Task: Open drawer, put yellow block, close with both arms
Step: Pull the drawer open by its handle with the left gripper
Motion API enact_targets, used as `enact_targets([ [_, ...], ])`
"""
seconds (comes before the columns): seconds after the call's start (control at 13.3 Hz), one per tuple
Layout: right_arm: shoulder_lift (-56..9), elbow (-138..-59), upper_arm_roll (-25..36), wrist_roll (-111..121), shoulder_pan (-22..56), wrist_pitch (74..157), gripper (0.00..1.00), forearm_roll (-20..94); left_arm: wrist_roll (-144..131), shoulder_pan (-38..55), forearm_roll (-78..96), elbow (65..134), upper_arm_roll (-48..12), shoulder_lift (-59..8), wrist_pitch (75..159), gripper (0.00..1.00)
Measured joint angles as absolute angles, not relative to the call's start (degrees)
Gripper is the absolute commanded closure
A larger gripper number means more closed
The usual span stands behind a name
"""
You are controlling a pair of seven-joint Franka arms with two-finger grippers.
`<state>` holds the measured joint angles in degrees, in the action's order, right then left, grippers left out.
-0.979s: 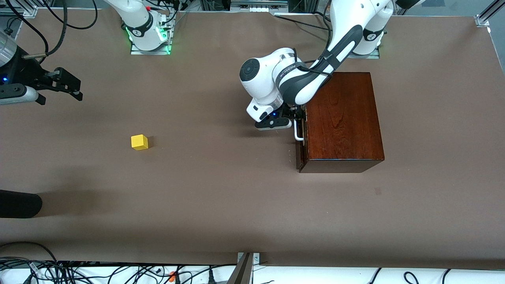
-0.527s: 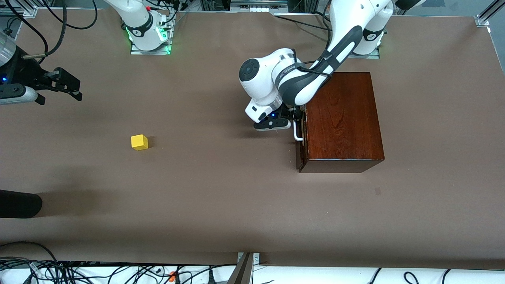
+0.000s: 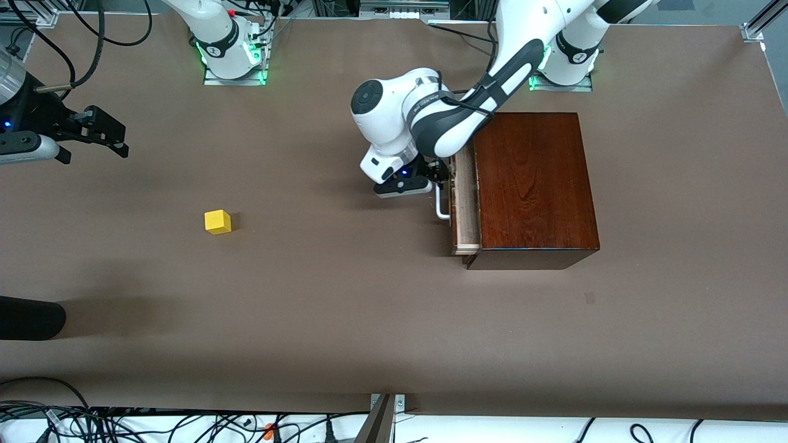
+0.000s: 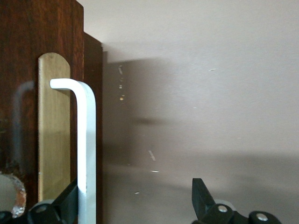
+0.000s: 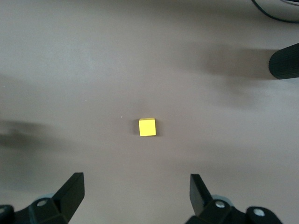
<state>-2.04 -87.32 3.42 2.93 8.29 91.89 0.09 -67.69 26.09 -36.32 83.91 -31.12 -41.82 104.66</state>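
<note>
The dark reddish-brown box (image 3: 532, 184) stands toward the left arm's end of the table. Its drawer (image 3: 466, 203) is pulled out a little, so a strip of pale tray shows. My left gripper (image 3: 442, 175) is in front of the drawer at the white handle (image 3: 439, 208). It is open. In the left wrist view the handle (image 4: 86, 149) runs just inside one finger (image 4: 69, 200) of the left gripper (image 4: 135, 200). The yellow block (image 3: 218, 222) lies on the table toward the right arm's end. My right gripper (image 3: 120, 138) hangs open and empty above the table, with the yellow block (image 5: 147, 127) ahead of the right gripper (image 5: 136, 186).
A black rounded object (image 3: 31, 318) pokes over the table at the right arm's end, nearer to the front camera than the yellow block; it also shows in the right wrist view (image 5: 285, 63). Cables (image 3: 123, 424) lie along the front edge. Brown table (image 3: 338, 307) spreads between block and box.
The left arm has drawn back toward the right arm's end with the handle, and the drawer has slid out, baring the pale tray. The right arm and the yellow block have not moved.
</note>
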Motion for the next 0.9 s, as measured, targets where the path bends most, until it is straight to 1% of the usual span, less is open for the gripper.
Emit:
enact_targets([
  [0.45, -2.1, -87.3, 2.7, 2.9, 8.6, 91.9, 0.00, 0.1, -69.3, 29.0, -36.4, 77.7, -30.6, -45.6, 102.8, 0.00],
  [0.9, -2.2, -87.3, 2.7, 2.9, 8.6, 91.9, 0.00, 0.2, -70.6, 31.7, -36.4, 71.5, -30.7, -49.2, 102.9, 0.00],
])
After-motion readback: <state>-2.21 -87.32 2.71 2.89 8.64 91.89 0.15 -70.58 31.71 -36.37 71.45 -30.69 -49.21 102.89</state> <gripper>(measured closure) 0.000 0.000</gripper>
